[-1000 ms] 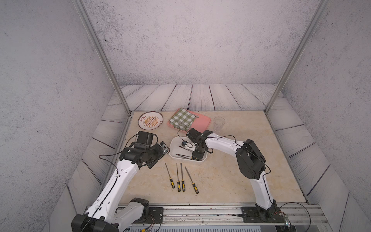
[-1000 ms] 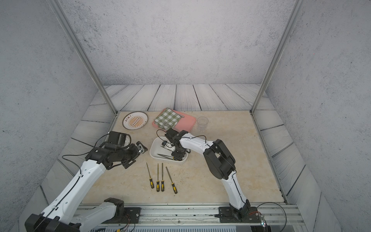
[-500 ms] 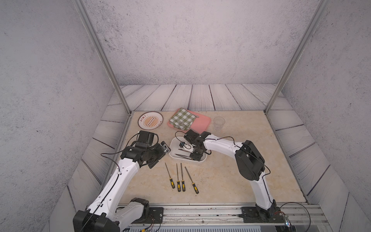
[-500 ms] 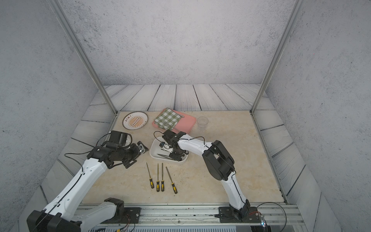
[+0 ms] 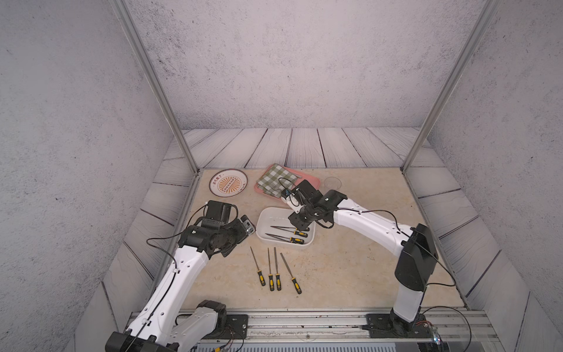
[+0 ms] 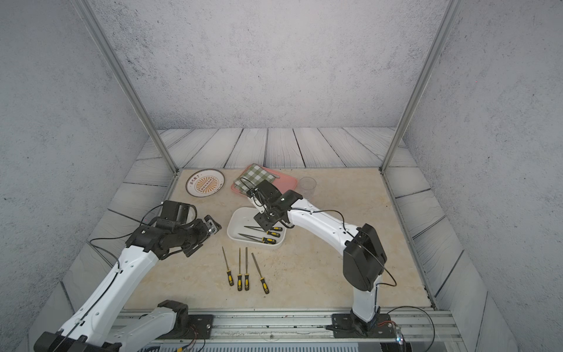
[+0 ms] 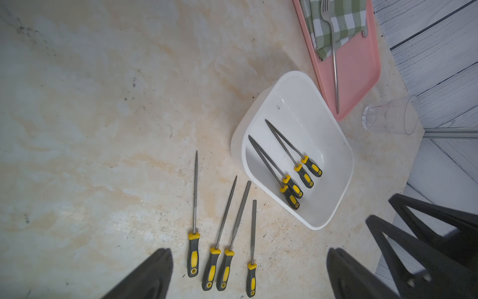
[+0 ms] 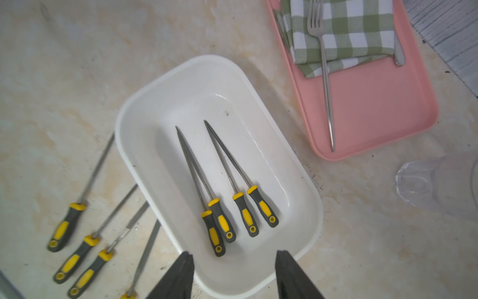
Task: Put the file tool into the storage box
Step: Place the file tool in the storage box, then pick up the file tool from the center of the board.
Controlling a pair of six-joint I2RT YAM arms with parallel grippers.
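The white storage box (image 8: 139,134) sits mid-desk holding four yellow-handled files (image 8: 262,207), flat, handles toward its right end. The right gripper (image 8: 234,279) hangs over that end, jaws apart and empty. Four more files (image 5: 270,279) lie in a row on the desk (image 5: 350,274) just near of the box. The left gripper (image 7: 248,249), left of the box, has its jaws wide apart, empty. Just beyond, a pink tray (image 8: 375,108) carries a green checked napkin (image 8: 344,31) and a fork (image 8: 326,85).
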